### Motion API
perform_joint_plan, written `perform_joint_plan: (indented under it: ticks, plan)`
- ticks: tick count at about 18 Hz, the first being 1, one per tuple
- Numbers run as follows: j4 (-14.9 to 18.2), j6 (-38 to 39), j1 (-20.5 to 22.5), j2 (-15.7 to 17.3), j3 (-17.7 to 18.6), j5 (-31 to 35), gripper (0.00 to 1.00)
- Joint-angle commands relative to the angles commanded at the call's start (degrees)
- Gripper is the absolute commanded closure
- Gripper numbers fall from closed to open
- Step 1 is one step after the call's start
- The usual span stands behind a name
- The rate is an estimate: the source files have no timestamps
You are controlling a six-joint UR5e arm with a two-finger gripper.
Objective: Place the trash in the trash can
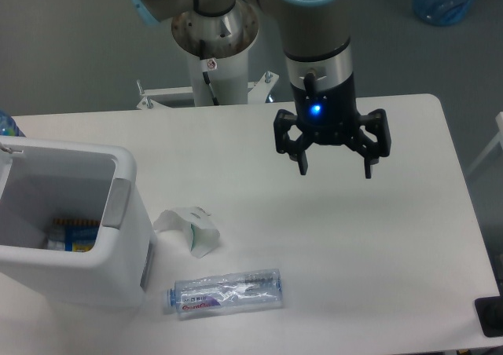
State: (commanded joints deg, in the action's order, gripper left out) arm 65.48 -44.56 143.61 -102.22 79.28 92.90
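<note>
Crumpled cup (191, 228) and bottle (226, 291) well apart from the spread hand (335, 169).

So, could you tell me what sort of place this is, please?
Probably a robotics lab: the arm's pedestal is bolted beside a plain white table, and the gripper hangs open above staged trash.

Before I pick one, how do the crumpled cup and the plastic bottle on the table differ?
The paper cup is opaque white with a pale green inside; the bottle is clear, with a blue cap and purple-blue label. The cup is short and crumpled, the bottle long and flattened. The cup lies nearer the trash can. Both lie on the table, outside the open gripper.
</note>
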Motion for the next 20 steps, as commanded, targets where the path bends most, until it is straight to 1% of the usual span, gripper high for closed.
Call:
perform_joint_plan:
  ticks: [6,9,15,18,20]
  plan:
    - [-0.3,0.5,0.0,-0.4,0.3,-0.4,0.0]
    - [-5.5,0.6,-0.3,-1.8,1.1,-0.4,0.0]
    - [-11.6,4.3,-0.6,-2.2,6.8,0.1,0.0]
    - [-12.3,3.8,-1.8,-3.3,7.5,0.0,0.0]
    - [-12.1,1.0,-2.7,-4.5,8.3,0.2,0.0]
